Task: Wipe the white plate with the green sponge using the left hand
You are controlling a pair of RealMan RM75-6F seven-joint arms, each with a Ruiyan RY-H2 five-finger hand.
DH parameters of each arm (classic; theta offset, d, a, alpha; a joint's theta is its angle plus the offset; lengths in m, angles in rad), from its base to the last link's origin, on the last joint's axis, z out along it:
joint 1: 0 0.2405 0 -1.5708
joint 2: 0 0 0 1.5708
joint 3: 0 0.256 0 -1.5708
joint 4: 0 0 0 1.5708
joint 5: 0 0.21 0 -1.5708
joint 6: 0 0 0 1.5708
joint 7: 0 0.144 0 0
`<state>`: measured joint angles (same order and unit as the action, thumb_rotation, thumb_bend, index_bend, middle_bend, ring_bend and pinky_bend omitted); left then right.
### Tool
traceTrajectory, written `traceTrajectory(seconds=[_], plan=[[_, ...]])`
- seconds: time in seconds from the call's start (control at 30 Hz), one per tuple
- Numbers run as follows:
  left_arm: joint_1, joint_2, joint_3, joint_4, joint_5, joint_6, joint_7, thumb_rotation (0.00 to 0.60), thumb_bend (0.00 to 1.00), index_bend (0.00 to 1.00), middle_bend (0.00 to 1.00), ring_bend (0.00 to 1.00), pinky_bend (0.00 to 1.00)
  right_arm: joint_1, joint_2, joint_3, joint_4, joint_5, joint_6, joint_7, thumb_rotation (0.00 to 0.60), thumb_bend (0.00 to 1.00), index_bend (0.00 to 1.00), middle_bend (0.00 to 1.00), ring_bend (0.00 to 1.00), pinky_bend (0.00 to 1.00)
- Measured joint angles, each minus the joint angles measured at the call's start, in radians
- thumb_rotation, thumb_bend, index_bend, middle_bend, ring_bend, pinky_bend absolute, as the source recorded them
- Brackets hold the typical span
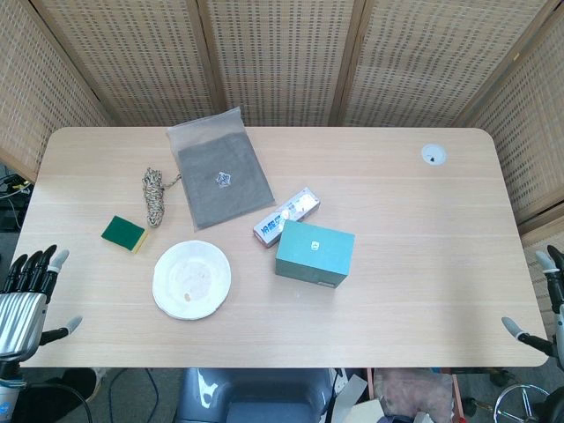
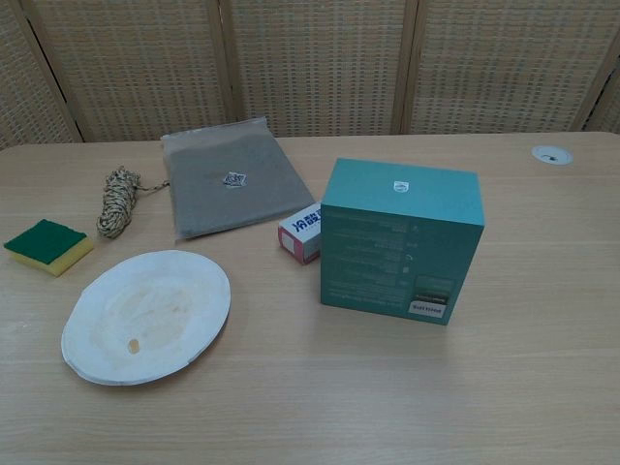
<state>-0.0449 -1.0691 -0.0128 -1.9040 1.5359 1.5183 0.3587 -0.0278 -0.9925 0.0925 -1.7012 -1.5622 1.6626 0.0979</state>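
The table (image 1: 405,264) fills both views, and the hands hang off its near corners. A grey pouch (image 1: 218,179) lies flat far ahead of the left hand's fingers. A teal box (image 1: 315,254) stands about midway between the two hands, further in than either. The plate (image 1: 192,279) lies about level with the left fingers and off to their right, well apart from them, with brownish marks on its face. A small carton (image 1: 286,217) lies tilted just behind the box, its end close to the box's far edge. The sponge (image 1: 123,233), green on yellow, sits ahead of the left fingers, nearer them than the plate and untouched. A rope coil (image 1: 155,196) lies just beyond the sponge.

The left hand (image 1: 31,291) holds nothing, its fingers (image 1: 35,264) straight and side by side, thumb out. The right hand (image 1: 542,308) shows only at the frame edge, fingers apart and empty.
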Motion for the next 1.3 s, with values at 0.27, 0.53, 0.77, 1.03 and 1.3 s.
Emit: traceTrajectory(seconds=[0.27, 0.53, 0.77, 1.03, 1.3], plan=[[-0.018, -0.013, -0.012, 0.026, -0.028, -0.030, 0.000, 0.600, 0.00, 0.00, 0.00, 0.00, 0.00, 0.000, 0.002, 0.002, 0.002, 0.005, -0.001, 0.010, 0.600, 0.00, 0.00, 0.00, 0.00, 0.00], [-0.160, -0.073, -0.080, 0.265, -0.121, -0.259, -0.099, 0.600, 0.00, 0.00, 0.00, 0.00, 0.00, 0.015, -0.003, 0.015, -0.001, 0.042, -0.034, -0.011, 0.600, 0.00, 0.00, 0.00, 0.00, 0.00], [-0.320, -0.170, -0.095, 0.639, -0.102, -0.491, -0.337, 0.600, 0.00, 0.04, 0.01, 0.01, 0.09, 0.029, -0.020, 0.032, -0.007, 0.096, -0.061, -0.079, 0.600, 0.00, 0.00, 0.00, 0.00, 0.00], [-0.479, -0.364, -0.053, 1.137, -0.012, -0.633, -0.643, 0.600, 0.00, 0.20, 0.11, 0.09, 0.18, 0.042, -0.041, 0.052, -0.006, 0.150, -0.083, -0.134, 0.600, 0.00, 0.00, 0.00, 0.00, 0.00], [-0.596, -0.535, 0.023, 1.411, 0.056, -0.765, -0.836, 0.600, 0.00, 0.21, 0.14, 0.11, 0.18, 0.054, -0.058, 0.062, 0.002, 0.186, -0.106, -0.171, 0.600, 0.00, 0.00, 0.00, 0.00, 0.00]])
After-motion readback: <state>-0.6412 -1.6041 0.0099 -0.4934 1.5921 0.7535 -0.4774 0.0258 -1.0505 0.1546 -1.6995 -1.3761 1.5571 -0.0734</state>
